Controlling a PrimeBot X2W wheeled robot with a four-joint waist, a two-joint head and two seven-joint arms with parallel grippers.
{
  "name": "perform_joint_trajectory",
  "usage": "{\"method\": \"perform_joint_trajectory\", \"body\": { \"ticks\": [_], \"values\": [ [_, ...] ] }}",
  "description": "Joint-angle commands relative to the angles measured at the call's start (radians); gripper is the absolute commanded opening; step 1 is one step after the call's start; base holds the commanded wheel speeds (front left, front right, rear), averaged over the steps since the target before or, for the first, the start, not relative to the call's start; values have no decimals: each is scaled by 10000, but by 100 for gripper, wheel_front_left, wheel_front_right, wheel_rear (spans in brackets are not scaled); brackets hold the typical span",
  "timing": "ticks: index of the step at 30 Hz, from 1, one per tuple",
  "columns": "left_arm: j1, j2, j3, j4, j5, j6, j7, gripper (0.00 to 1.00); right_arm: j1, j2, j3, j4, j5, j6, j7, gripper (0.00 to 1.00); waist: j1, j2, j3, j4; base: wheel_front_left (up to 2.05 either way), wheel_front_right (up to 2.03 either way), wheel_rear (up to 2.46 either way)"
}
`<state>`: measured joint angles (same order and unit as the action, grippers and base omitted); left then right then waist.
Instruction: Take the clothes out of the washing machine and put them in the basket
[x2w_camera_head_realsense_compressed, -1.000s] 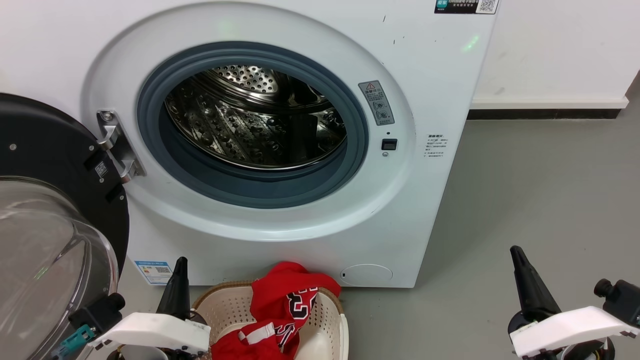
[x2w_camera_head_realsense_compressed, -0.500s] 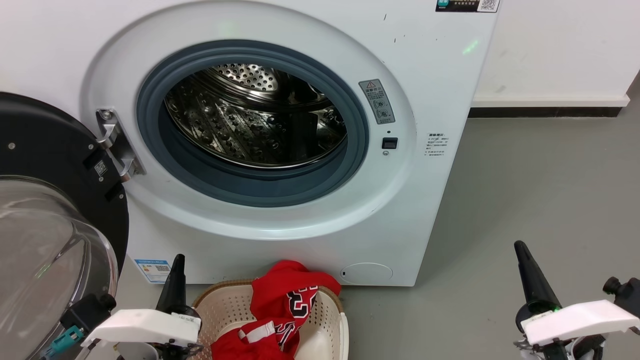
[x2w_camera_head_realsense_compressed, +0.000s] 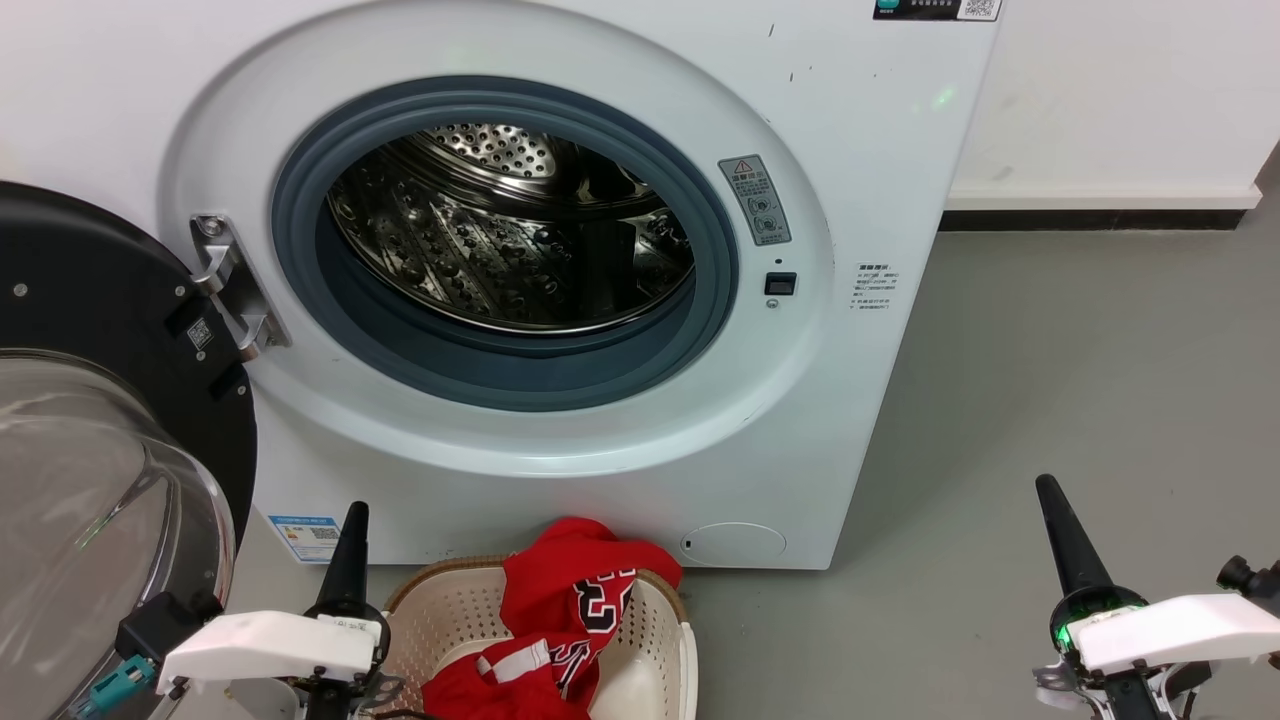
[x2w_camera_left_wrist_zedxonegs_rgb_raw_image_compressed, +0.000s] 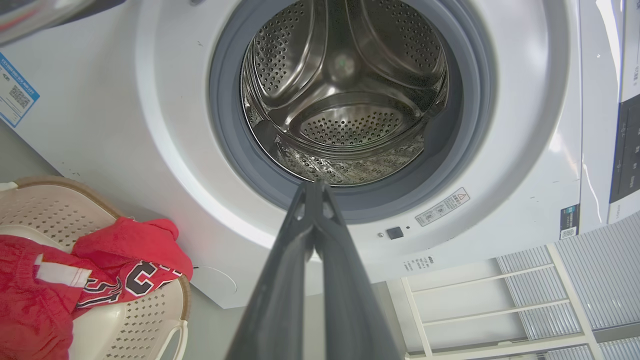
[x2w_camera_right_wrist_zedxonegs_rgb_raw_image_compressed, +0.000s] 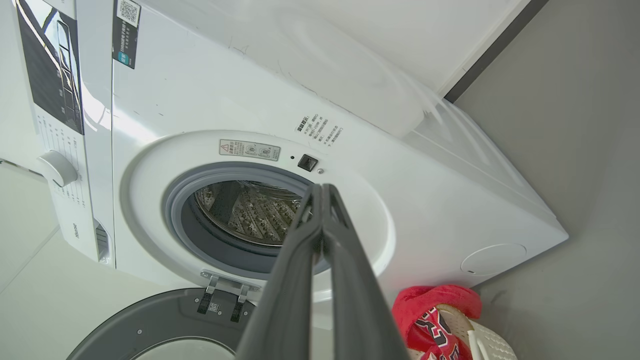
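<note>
The white washing machine (x2w_camera_head_realsense_compressed: 880, 180) stands with its door (x2w_camera_head_realsense_compressed: 100, 470) swung open at the left, and its steel drum (x2w_camera_head_realsense_compressed: 510, 230) shows no fabric inside. Red clothes (x2w_camera_head_realsense_compressed: 565, 610) with black-and-white lettering lie in the cream basket (x2w_camera_head_realsense_compressed: 455, 610) on the floor before the washer, one fold draped over the far rim. My left gripper (x2w_camera_head_realsense_compressed: 355, 512) is shut beside the basket's left edge, empty. My right gripper (x2w_camera_head_realsense_compressed: 1047, 485) is shut and empty over the floor at the lower right. The left wrist view has the drum (x2w_camera_left_wrist_zedxonegs_rgb_raw_image_compressed: 345, 95), clothes (x2w_camera_left_wrist_zedxonegs_rgb_raw_image_compressed: 100, 265) and basket (x2w_camera_left_wrist_zedxonegs_rgb_raw_image_compressed: 55, 210).
Grey floor (x2w_camera_head_realsense_compressed: 1100, 380) stretches to the right of the washer up to a white wall with a dark skirting. The open door takes up the left side. A white shelf frame (x2w_camera_left_wrist_zedxonegs_rgb_raw_image_compressed: 500, 300) stands beside the washer in the left wrist view.
Both grippers have stayed at about the same height and drifted slightly outward in the head view. The head camera has shifted slightly. The clothes and basket have stayed put.
</note>
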<state>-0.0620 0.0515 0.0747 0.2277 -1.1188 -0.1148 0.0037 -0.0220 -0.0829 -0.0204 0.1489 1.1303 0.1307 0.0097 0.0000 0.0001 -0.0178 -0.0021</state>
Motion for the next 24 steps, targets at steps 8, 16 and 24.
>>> {"method": "perform_joint_trajectory", "body": {
  "ticks": [8,16,24],
  "values": [
    [-298,6,114,-15,-972,-88,223,0,-343,-58,-99,142,1031,2,129,0,0,-1,30,3,0,0,0],
    [-354,2,170,23,-1729,-96,393,0,-468,-49,-175,294,1831,2,242,0,0,-1,59,6,0,0,0],
    [-391,-4,231,68,-2614,-119,601,0,-589,-30,-268,474,2742,1,367,0,0,-1,94,10,0,0,0]
  ]
}}
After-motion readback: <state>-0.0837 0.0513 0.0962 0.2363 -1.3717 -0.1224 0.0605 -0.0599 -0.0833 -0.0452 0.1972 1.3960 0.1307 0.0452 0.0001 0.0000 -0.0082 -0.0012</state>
